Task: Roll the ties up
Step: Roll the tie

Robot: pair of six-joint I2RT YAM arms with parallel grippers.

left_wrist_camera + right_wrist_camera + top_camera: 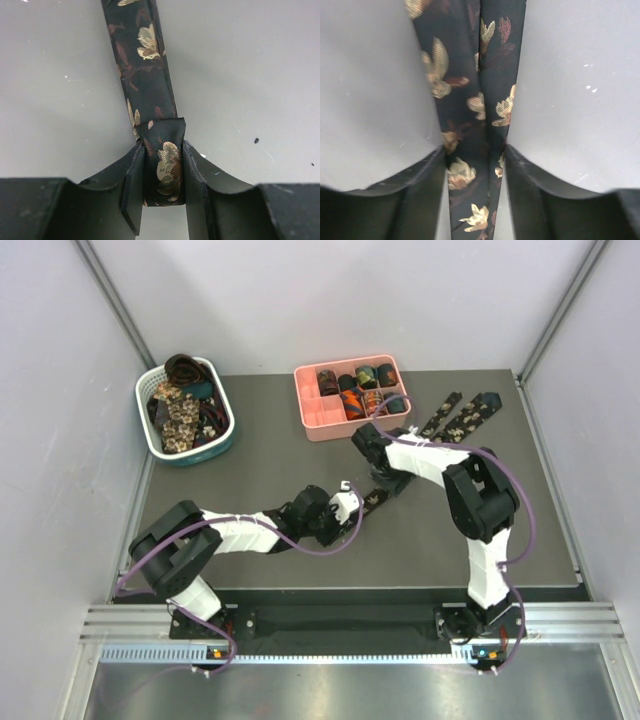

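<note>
While left fingers (131, 185) clench the folded tie (145, 75), right fingers (422, 195) flank it, grip unclear.

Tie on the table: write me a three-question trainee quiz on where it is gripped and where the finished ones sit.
1. True or false: the left fingers pinch a folded-over end of the tie.
2. Where do the rolled ties sit? A: in the pink tray. B: in the basket. C: on the bare table.
3. In the top view, which arm's fingers meet the tie nearer the pink tray?

Key: 1 true. 2 A. 3 the right fingers, one on either side of the tie.
</note>
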